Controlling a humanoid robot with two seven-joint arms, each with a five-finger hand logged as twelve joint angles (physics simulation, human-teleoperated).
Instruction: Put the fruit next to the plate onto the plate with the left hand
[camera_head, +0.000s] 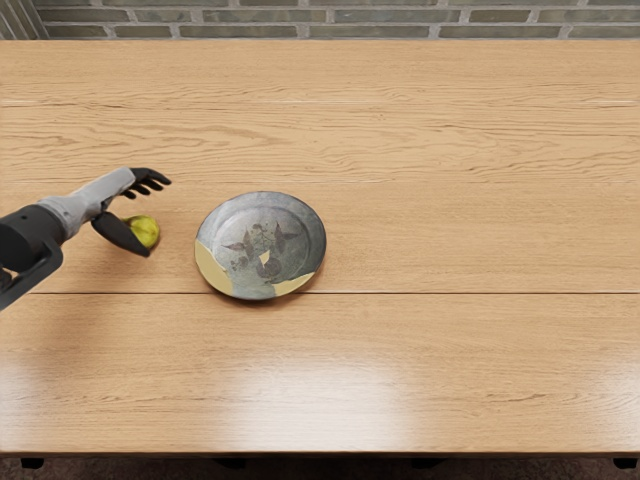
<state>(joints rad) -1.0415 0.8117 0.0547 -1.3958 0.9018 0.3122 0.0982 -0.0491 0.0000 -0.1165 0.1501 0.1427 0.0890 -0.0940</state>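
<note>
Left arm comes in from the left edge, low over the wooden table (450, 350). The left hand (124, 206) is unclenched and holds nothing: dark fingers (152, 182) reach out on the far side, and the thumb (122, 236) hangs on the near side, forming a wide pincer. The spread looks like a pre-grasp shape, leaving room to come around the fruit from the left.

The small yellow-green fruit (146, 231) sits on the table, inside that pincer. It is right against the thumb, while the fingers are apart from it. Can't tell the type of fruit; it's round-ish, maybe a lemon or a small pear. It's on bare wood just left of the plate, not touching it, so pickup is not yet done.

The grey plate (314, 226) is near table centre. It is shallow, with a dark leaf or bird motif in the middle and yellowish patches on its near rim. No fruit in it, nothing else on it. It lies flat and has a wide-open top, which should make for an easy drop target. Being close to the fruit, the carry should be short.

Right arm isn't visible. A brick wall (400, 20) runs behind the far table edge.
</note>
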